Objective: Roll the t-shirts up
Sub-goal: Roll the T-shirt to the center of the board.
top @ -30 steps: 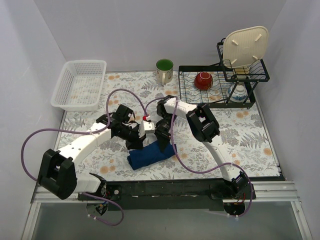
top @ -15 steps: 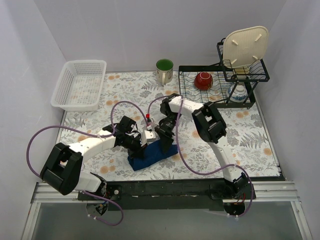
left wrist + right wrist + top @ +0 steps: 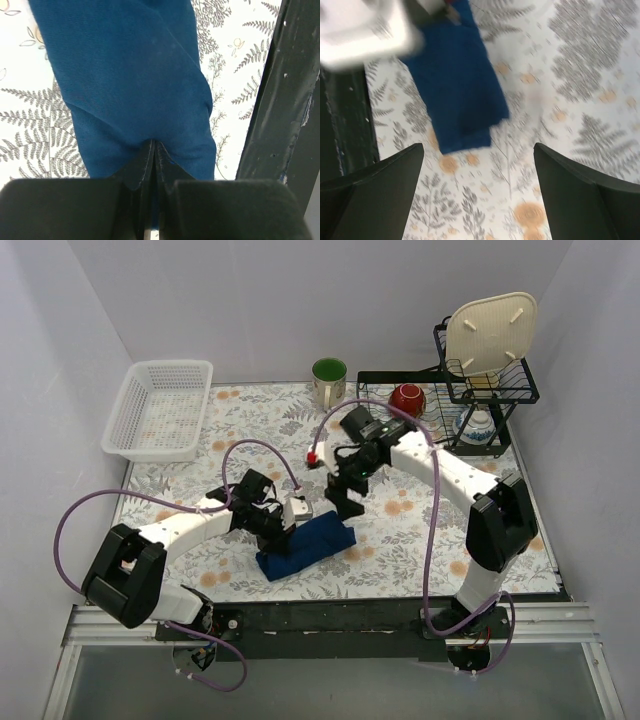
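- Pinching a fold at one end of the t-shirt (image 3: 312, 543), the left tool (image 3: 287, 530) has its fingers pressed together. In the left wrist view the cloth puckers where the fingertips (image 3: 146, 170) meet.
- The t-shirt lies as a dark blue bundle on the floral surface (image 3: 430, 530), between the two arms and near the black frame rail (image 3: 330, 620).
- The right tool (image 3: 348, 502) is spread wide and grips nothing. It hangs above the surface just beyond the far end of the bundle, apart from the cloth.
- Labels and writing: none can be read. The t-shirt's neck and sleeves are folded out of sight inside the bundle.
- The left tool covers the gripped end of the bundle in the top view.
- The right wrist view is smeared by motion. The pale block (image 3: 365, 35) at its upper left is probably part of the left arm.
- Any markings on the mug (image 3: 329, 380) and dish rack (image 3: 440, 415) are too small to tell.
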{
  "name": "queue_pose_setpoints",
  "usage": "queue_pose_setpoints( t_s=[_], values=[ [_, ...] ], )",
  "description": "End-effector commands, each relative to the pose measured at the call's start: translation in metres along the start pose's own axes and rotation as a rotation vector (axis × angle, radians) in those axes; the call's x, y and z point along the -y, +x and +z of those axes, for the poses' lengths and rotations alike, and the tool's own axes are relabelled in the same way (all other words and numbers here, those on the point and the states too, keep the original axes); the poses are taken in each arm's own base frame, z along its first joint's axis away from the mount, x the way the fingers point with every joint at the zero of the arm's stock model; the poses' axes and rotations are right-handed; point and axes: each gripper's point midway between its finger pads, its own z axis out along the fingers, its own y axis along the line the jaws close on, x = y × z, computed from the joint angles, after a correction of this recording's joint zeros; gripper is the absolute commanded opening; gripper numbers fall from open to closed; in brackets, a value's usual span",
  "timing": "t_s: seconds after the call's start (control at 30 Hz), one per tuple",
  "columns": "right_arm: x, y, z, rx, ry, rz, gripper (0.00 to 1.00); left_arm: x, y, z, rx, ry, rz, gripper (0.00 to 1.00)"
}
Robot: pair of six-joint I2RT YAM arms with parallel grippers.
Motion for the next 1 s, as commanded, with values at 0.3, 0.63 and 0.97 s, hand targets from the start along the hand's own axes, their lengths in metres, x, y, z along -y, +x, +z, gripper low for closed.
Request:
queue_pose_setpoints(
  t_s=[0.3, 0.63, 0.97],
  values=[
    [-0.02, 0.01, 0.07, -0.062, -0.069, 0.18, 0.22, -0.017, -0.03, -0.009, 0.052, -0.059, -0.007, 0.0],
    [-0.027, 0.042, 0.104, -0.145, -0.177, 0.218, 0.01, -0.013, 0.005, -0.01, -0.001, -0.094, -0.13, 0.0],
    [-0.009, 0.063, 0.137, -0.221, -0.177, 0.26, 0.01, -0.011, 0.024, -0.009, -0.071, -0.112, -0.231, 0.0]
  ],
)
